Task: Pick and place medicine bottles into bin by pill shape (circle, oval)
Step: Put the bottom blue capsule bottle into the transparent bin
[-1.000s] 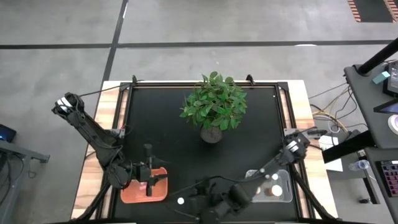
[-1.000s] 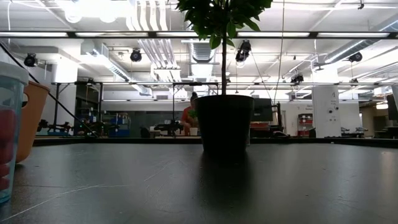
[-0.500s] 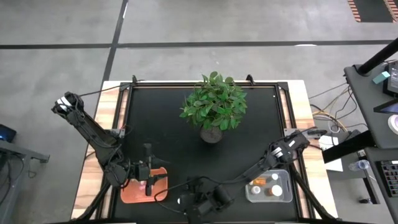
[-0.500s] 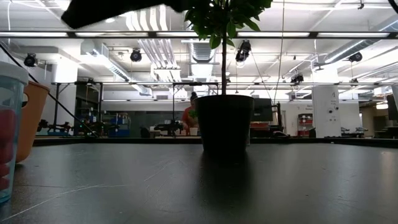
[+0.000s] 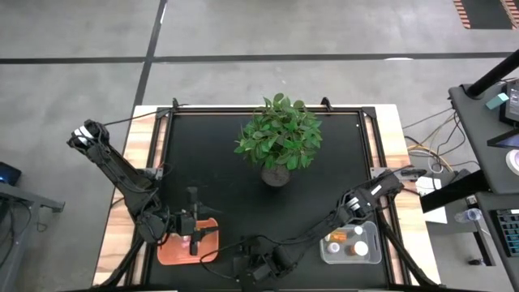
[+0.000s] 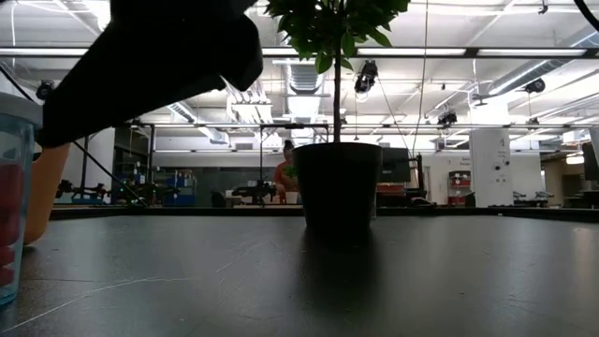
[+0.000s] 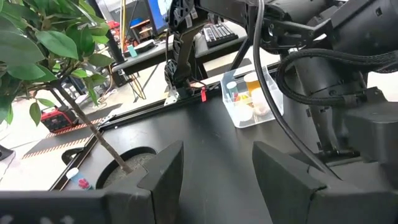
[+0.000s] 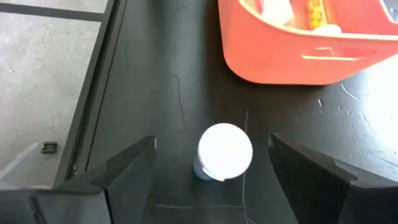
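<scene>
My right gripper point(image 8: 211, 180), fingers spread, hovers above a loose white-capped medicine bottle point(image 8: 224, 151) beside the orange plastic bin point(image 8: 311, 56); my left gripper point(image 7: 214, 171), open, waits over that bin; other bottles already fill the clear plastic bin point(image 5: 350, 243)

The middle of the table point(image 5: 219, 162) in the high view is bare and open on both sides of the plant point(image 5: 278, 138), the only tall obstacle. At the lower edge, the orange bin point(image 5: 185, 247) and the clear bin point(image 5: 350, 243) narrow the passage.
</scene>
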Available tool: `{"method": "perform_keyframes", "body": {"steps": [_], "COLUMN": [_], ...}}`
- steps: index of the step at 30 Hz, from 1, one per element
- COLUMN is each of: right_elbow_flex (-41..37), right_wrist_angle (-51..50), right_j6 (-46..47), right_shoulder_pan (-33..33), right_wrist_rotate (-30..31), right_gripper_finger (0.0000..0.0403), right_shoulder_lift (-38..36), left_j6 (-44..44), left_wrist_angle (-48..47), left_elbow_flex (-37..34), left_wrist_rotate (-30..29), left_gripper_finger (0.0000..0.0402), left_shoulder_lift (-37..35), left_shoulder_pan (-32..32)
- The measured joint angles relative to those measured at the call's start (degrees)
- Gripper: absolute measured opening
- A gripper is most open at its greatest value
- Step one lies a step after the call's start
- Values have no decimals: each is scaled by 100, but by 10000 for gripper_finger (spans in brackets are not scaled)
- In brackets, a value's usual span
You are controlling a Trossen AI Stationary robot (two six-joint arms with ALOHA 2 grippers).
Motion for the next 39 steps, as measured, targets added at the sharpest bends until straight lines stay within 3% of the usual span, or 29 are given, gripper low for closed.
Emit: {"method": "perform_keyframes", "body": {"steps": [6,33,39], "right_elbow_flex": [-4,-159,-162], "right_wrist_angle": [45,323,329], "right_j6": [0,62,61], "right_shoulder_pan": [-17,-74,-76], "right_wrist_rotate": [2,0,0], "right_gripper_finger": [286,127,111], "right_shoulder_lift": [6,6,6], "left_j6": [0,-17,-20], "left_wrist_angle": [0,-11,7], "left_elbow_flex": [2,9,13], "left_wrist_rotate": [2,0,1], "left_gripper_finger": [176,176,176], "left_shoulder_lift": [0,0,2], "left_shoulder_pan": [0,2,4]}}
